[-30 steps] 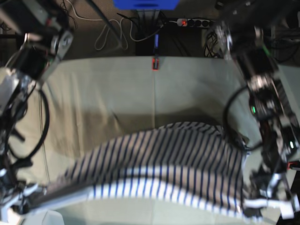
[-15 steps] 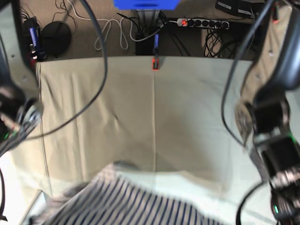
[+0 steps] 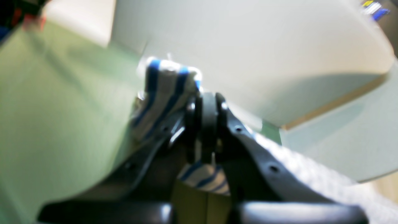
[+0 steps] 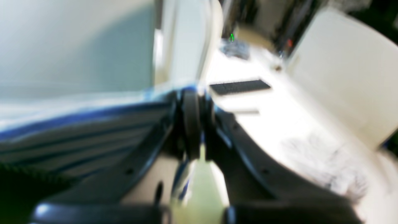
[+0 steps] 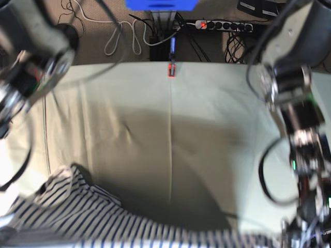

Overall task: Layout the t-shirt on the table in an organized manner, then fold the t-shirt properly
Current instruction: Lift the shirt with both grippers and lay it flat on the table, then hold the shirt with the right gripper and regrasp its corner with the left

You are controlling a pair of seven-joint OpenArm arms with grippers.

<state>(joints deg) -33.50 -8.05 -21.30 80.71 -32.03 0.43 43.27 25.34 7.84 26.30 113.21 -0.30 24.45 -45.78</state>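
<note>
At bench (image 5: 207,129) near edge, both arms are raised; left gripper (image 3: 205,115) fingers clamped on t-shirt (image 5: 88,217), right gripper (image 4: 191,102) fingers likewise.

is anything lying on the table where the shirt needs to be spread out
Nothing visible does. The table shows only bare cloth ahead of the t-shirt, which hangs at the near edge, pinched by the left gripper and the right gripper. A red clamp sits at the far edge.
</note>
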